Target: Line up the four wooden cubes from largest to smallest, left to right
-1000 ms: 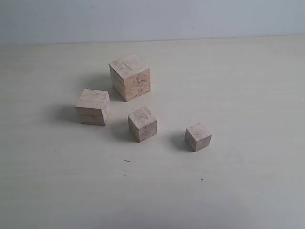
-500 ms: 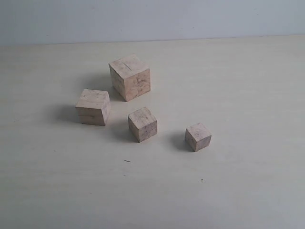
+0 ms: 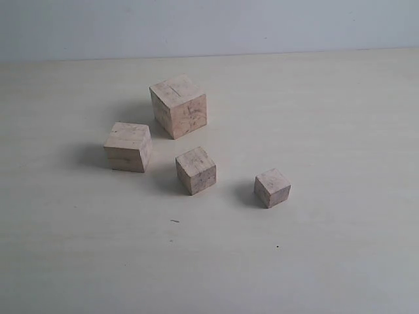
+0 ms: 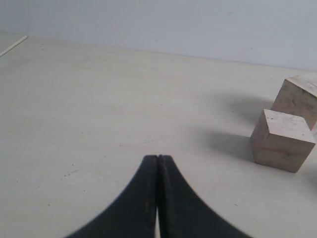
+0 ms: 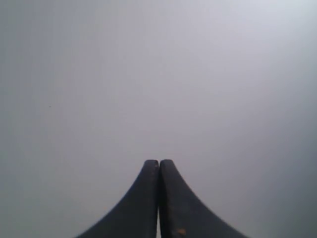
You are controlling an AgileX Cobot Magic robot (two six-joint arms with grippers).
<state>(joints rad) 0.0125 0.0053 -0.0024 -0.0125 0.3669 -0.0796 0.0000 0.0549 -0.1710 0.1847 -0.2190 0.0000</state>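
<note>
**A:** Where do the four cubes stand?

**B:** All are on the pale surface (image 3: 340,131), each apart from the others. The largest cube (image 3: 178,106) is farthest back. The second cube (image 3: 127,147) sits nearer and to its left. The third cube (image 3: 196,170) lies in front of the largest. The smallest cube (image 3: 272,188) is to the right of the third and slightly nearer.

**A:** Do they form a row?

**B:** No, they form a loose cluster. Read left to right, the order is second, largest, third, smallest. Each cube rests flat, and all but the second are turned with a corner toward the exterior camera.

**A:** And the end effectors?

**B:** The left end effector (image 4: 157,157) has its dark fingers pressed together with nothing between them. It hangs above bare surface. Its wrist view shows the second cube (image 4: 282,140) off to one side, well apart from the tips, with the largest cube (image 4: 299,96) behind it, cut by the frame edge. The right end effector (image 5: 158,161) is likewise closed and empty, seen against a plain grey field.
</note>
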